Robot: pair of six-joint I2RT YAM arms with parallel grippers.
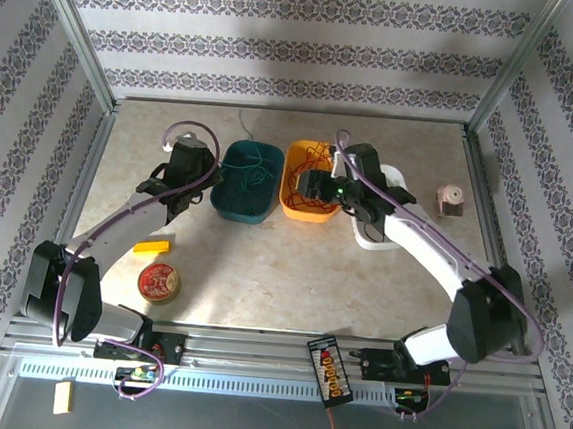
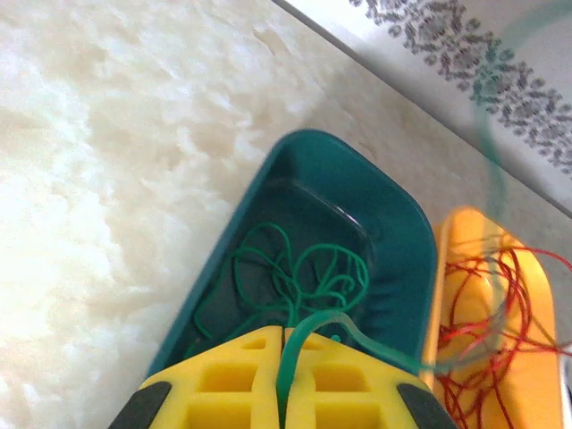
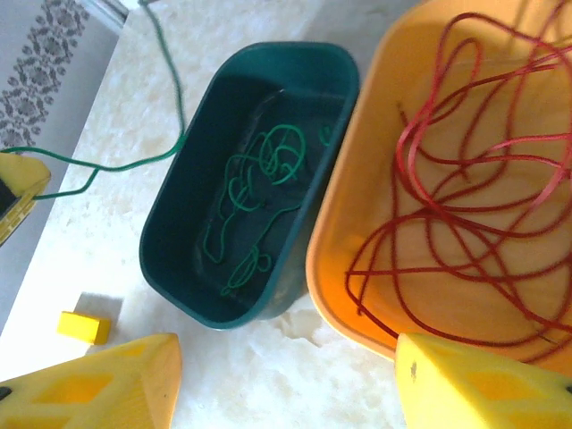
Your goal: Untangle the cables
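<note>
- The left gripper point(image 2: 282, 347) is seen with its yellow fingers pressed together, and a strand of the green cable point(image 2: 295, 277) is pinched between them.
- From that grip the strand is led across the table point(image 3: 98, 250) just beside the teal bin point(image 3: 179, 223), as shown by the right wrist view.
- The rest of the green cable is laid in loose loops on the floor of the teal bin.
- The right gripper point(image 3: 286, 384) is held with its fingers point(image 3: 98, 384) spread wide; nothing is gripped between them.
- It is positioned above the orange bin point(image 3: 357, 179), which is set touching the teal bin side by side.
- The red cable point(image 3: 465, 179) is spread in wide tangled loops inside the orange bin.
- A small yellow block point(image 3: 85, 326) is found on the table near the teal bin's corner.
- A round red tin point(image 1: 158, 283) is placed further toward the near edge, on the left arm's side.
</note>
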